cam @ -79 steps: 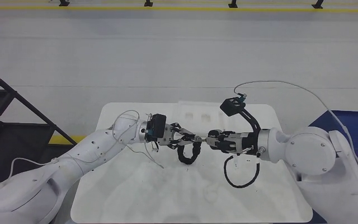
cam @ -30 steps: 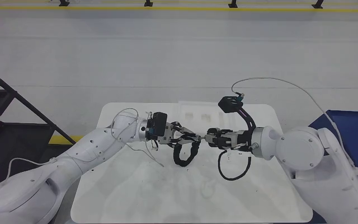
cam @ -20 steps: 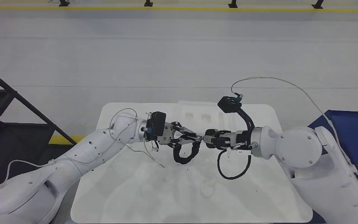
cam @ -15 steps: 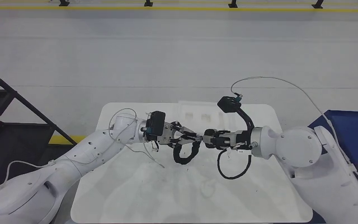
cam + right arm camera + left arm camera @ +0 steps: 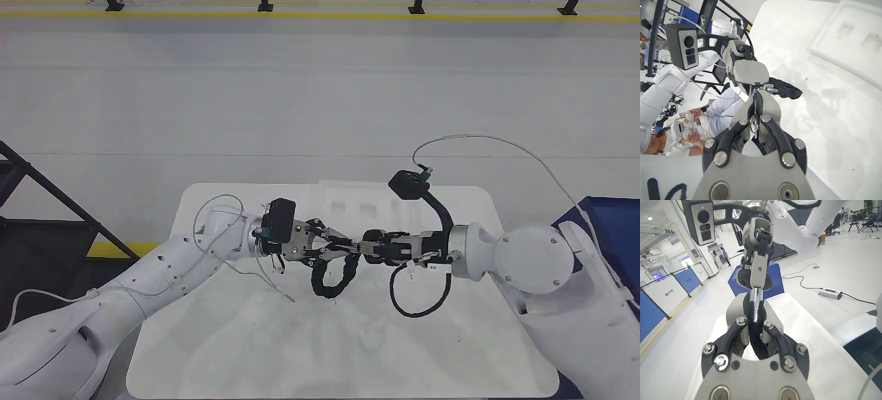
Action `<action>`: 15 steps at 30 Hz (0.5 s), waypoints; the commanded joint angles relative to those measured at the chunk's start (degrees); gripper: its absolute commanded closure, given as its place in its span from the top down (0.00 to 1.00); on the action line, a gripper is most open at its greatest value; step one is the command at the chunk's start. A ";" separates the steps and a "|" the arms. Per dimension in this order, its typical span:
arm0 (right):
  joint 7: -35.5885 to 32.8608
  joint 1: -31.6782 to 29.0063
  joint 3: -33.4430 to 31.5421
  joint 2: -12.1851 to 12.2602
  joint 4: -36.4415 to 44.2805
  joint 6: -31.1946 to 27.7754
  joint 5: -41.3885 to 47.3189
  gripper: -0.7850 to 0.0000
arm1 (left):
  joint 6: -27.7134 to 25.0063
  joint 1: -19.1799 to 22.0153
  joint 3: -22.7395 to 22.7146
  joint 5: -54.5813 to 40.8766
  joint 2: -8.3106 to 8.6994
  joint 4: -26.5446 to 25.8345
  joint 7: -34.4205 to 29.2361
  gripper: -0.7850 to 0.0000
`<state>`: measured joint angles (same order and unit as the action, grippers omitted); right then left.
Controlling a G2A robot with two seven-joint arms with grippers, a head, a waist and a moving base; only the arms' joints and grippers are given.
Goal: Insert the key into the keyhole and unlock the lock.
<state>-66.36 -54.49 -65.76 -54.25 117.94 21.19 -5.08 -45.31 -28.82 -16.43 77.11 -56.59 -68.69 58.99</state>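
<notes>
While the white table [image 5: 200, 340] lay beneath both sets of fingers and the white foam tray with square recesses [image 5: 848, 43] sat off to one side of them, the two grippers met tip to tip. The left gripper [image 5: 753, 313] was clamped on the black fabric-sleeved cable lock [image 5: 787, 90]. The lock's loop drooped beside the fingers and its chrome cylinder [image 5: 755, 302] jutted past the fingertips toward the right gripper [image 5: 757, 100]. That gripper's fingers were easing open around the thin silver key [image 5: 755, 121], which was edge-on with its tip at the cylinder's end. Whether it had entered the keyhole could not be told. The cable looked limp and likely to swing, so the rigid cylinder seemed the place to grip, though its chrome was probably slick. The key looked light and stiff, and would likely pivot unless it was pinched flat across its head.
</notes>
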 commanded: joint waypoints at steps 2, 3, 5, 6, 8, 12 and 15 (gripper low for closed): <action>0.20 -0.19 -0.68 0.13 0.09 -1.07 0.35 1.00 | -0.92 -0.25 0.10 -1.64 -0.09 0.53 -0.92 0.00; 0.19 -0.30 -0.92 0.19 0.08 -1.56 0.33 1.00 | -1.27 -0.37 0.09 -2.43 -0.14 0.73 -1.27 0.00; -0.22 -0.41 -1.29 0.32 0.25 -3.37 0.25 1.00 | -2.05 -0.53 -0.02 -4.02 -0.22 1.16 -2.05 0.00; -0.70 -0.35 -1.40 0.42 0.38 -4.83 -0.21 1.00 | -2.49 -0.59 -0.11 -4.77 -0.25 1.36 -2.49 0.00; -1.92 -0.07 -1.45 0.61 0.75 -8.99 -1.31 1.00 | -3.56 -0.63 -0.41 -6.21 -0.28 1.82 -3.56 0.00; -4.29 0.37 -1.21 0.92 0.60 -18.76 -2.54 1.00 | -7.60 -0.48 -1.25 -9.71 -0.16 2.57 -7.61 0.00; -4.61 0.33 -1.00 1.09 0.61 -26.45 -3.49 1.00 | -11.31 -0.35 -2.22 -12.18 0.08 2.44 -11.31 0.00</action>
<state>-71.13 -54.02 -66.77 -53.22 118.63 -2.39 -8.22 -55.19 -29.21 -18.28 65.71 -56.61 -66.09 49.11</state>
